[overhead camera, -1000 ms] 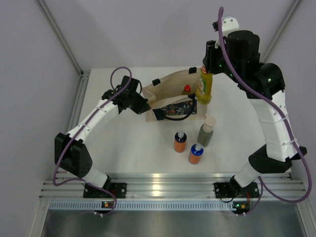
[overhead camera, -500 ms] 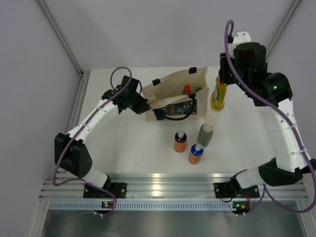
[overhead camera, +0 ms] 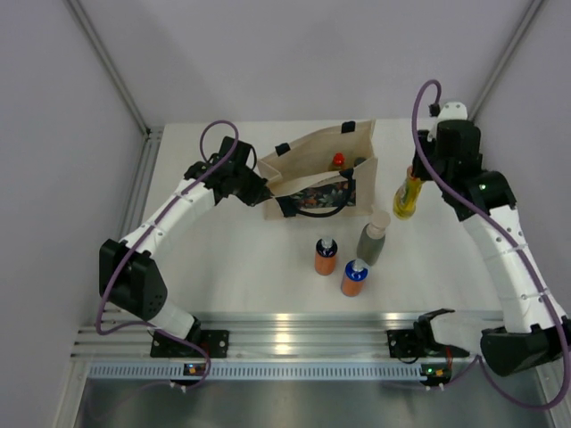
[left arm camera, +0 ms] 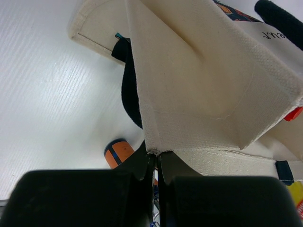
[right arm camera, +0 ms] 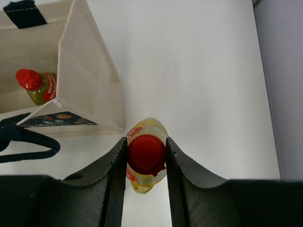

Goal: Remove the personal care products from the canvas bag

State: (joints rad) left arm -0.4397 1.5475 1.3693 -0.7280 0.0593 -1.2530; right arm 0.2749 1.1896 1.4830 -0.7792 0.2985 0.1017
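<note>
The beige canvas bag [overhead camera: 308, 163] stands open at the back of the table. My left gripper [overhead camera: 265, 198] is shut on the bag's left corner edge [left arm camera: 154, 152]. My right gripper [overhead camera: 417, 175] is shut on the red cap of a yellow bottle [overhead camera: 409, 199], held upright well above the table, right of the bag. In the right wrist view the bottle [right arm camera: 147, 163] sits between both fingers. A second yellow bottle with a red cap [overhead camera: 337, 161] stands inside the bag [right arm camera: 85, 71]. In front of the bag stand two orange bottles [overhead camera: 326, 256] [overhead camera: 354, 278] and a grey-green bottle [overhead camera: 372, 239].
The bag's black handle [overhead camera: 314, 207] hangs over its printed front. Grey walls close in the table at the back and sides. A metal rail [overhead camera: 303, 334] runs along the near edge by the arm bases. One orange bottle [left arm camera: 118, 152] shows under the left fingers.
My right arm has carried the yellow bottle from above the bag rightward and down to beside the bag. The left gripper and the bag have not moved.
</note>
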